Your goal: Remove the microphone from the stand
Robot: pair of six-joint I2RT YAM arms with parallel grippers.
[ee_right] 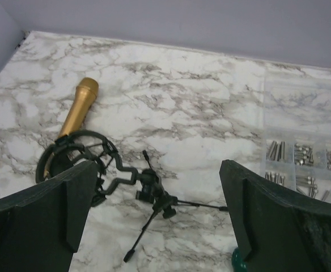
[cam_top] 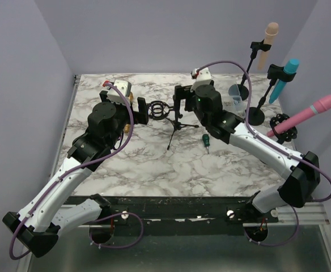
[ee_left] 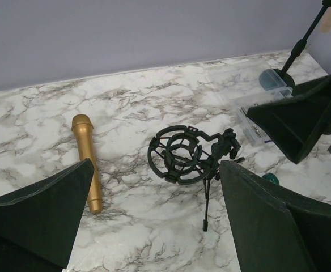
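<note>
The gold microphone (ee_left: 87,161) lies flat on the marble table, left of the black shock-mount ring (ee_left: 179,154) of the small tripod stand (ee_right: 154,195). The ring is empty. The microphone also shows in the right wrist view (ee_right: 77,113), behind the ring (ee_right: 75,153). In the top view my left arm mostly hides it. My left gripper (cam_top: 140,111) is open and empty, just left of the ring (cam_top: 160,109). My right gripper (cam_top: 182,102) is open and empty, just right of it, above the tripod legs (cam_top: 174,129).
Three more microphones sit in stands at the right: beige (cam_top: 270,35), blue (cam_top: 284,76) and pink (cam_top: 304,113). A clear box of screws (ee_right: 301,158) and a green-handled screwdriver (cam_top: 206,140) lie right of the tripod. Walls close in the back and sides.
</note>
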